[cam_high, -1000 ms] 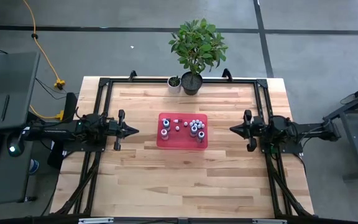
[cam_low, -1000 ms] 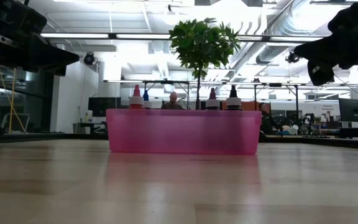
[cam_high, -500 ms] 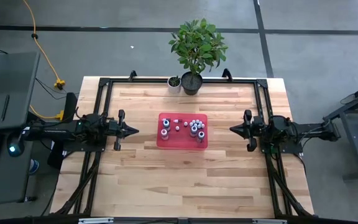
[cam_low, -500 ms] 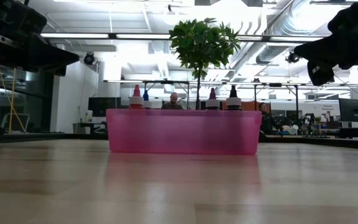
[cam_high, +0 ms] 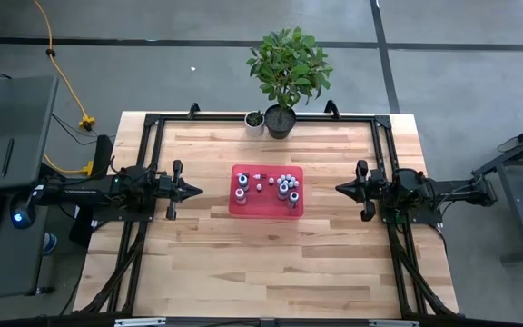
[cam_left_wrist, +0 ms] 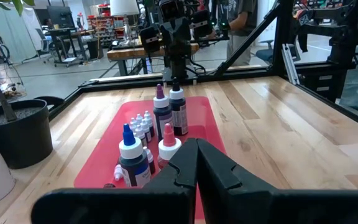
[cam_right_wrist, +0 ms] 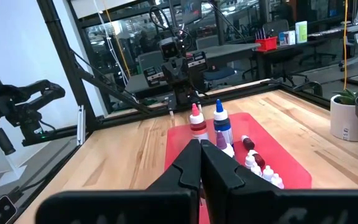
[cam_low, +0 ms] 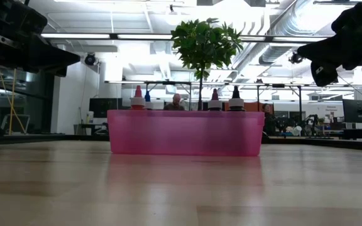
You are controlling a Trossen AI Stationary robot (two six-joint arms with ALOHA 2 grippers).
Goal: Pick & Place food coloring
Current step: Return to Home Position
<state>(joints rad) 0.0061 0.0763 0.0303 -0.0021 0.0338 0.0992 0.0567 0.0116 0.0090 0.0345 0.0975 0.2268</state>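
A red tray (cam_high: 243, 205) sits at the table's middle and holds several small food coloring bottles (cam_high: 283, 188) with whitish caps. In the left wrist view the bottles (cam_left_wrist: 171, 115) stand upright in the tray (cam_left_wrist: 201, 112), with tiny ones lying between them. The right wrist view shows the same bottles (cam_right_wrist: 219, 127) from the other side. My left gripper (cam_high: 197, 191) hovers shut to the tray's left, above the table. My right gripper (cam_high: 340, 189) hovers shut to the tray's right. Both point at the tray and touch nothing.
A potted plant (cam_high: 284, 68) and a small white pot (cam_high: 254, 122) stand at the table's far edge behind the tray. A black frame (cam_high: 152, 123) runs along the table's sides. Bare wood lies between each gripper and the tray and across the near half.
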